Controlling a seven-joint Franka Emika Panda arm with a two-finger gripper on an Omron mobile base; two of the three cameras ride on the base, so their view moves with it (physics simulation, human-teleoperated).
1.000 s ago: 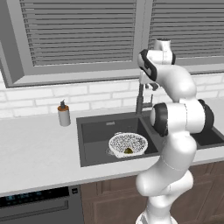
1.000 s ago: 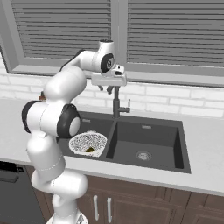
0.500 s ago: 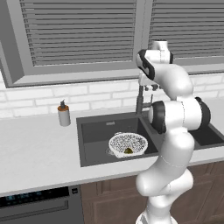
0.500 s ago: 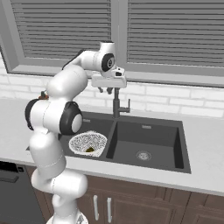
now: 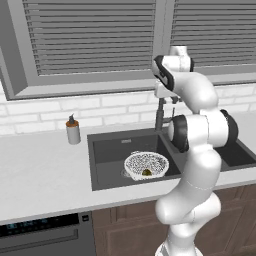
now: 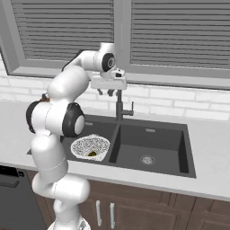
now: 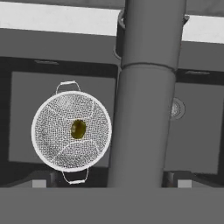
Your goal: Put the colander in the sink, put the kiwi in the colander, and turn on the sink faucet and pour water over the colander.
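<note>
While the gripper (image 6: 109, 93) is hovering open astride the sink faucet (image 7: 146, 109), the kiwi (image 7: 78, 129) is lying in the colander (image 7: 57, 144) far below it

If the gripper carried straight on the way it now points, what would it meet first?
Most likely the sink faucet: its dark column rises between the fingertips of the gripper, which points down over the sink. Depth is unclear.

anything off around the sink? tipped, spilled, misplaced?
Nothing stands out. The colander sits upright in the left basin of the sink with the kiwi inside it. The pincer hangs over the faucet; no water is running.
</note>
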